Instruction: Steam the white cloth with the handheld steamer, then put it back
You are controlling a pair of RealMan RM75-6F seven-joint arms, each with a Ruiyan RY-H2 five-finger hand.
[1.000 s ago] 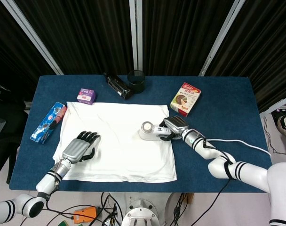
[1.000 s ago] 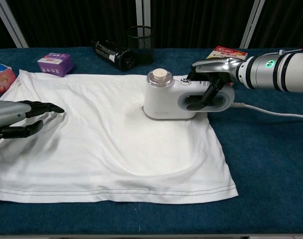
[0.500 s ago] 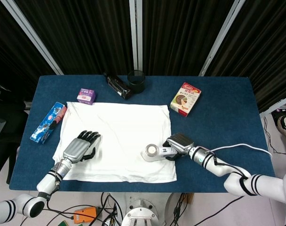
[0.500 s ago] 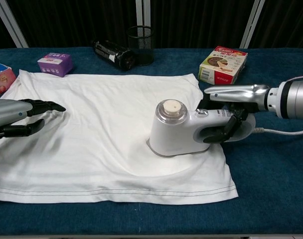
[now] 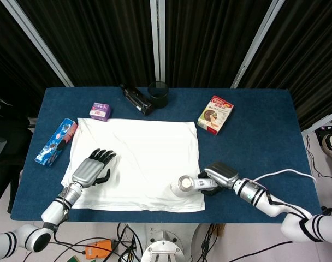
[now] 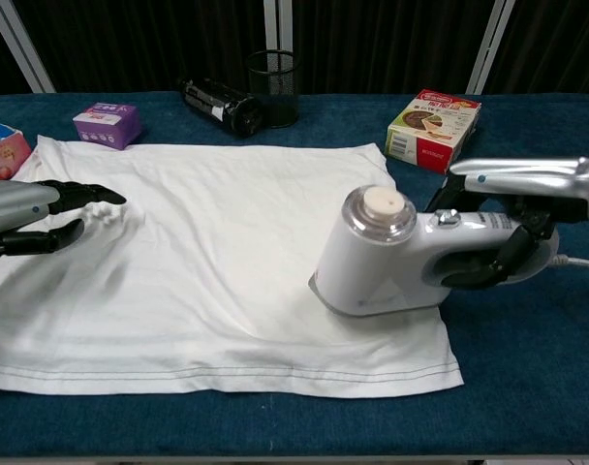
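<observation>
A white cloth [image 5: 137, 164] [image 6: 198, 262] lies spread flat on the blue table. The white handheld steamer [image 5: 185, 185] [image 6: 401, 260] is held just above the cloth's near right corner, its round cap facing up. My right hand [image 5: 220, 177] [image 6: 512, 218] grips the steamer's handle, fingers wrapped through the loop. My left hand [image 5: 92, 169] [image 6: 38, 218] lies on the cloth's left part with its fingers apart, pressing it down and holding nothing.
A snack box [image 5: 215, 114] [image 6: 433, 123] lies right of the cloth. Behind the cloth are a black mesh cup [image 5: 158, 94], a black bottle [image 5: 136, 99] and a purple box [image 5: 100, 111]. A blue packet [image 5: 55, 142] lies at the left edge. The steamer's white cord [image 5: 280, 176] trails right.
My right hand has drawn the steamer along the cloth's right side from the far part to just above the near right corner. The left hand has barely shifted.
</observation>
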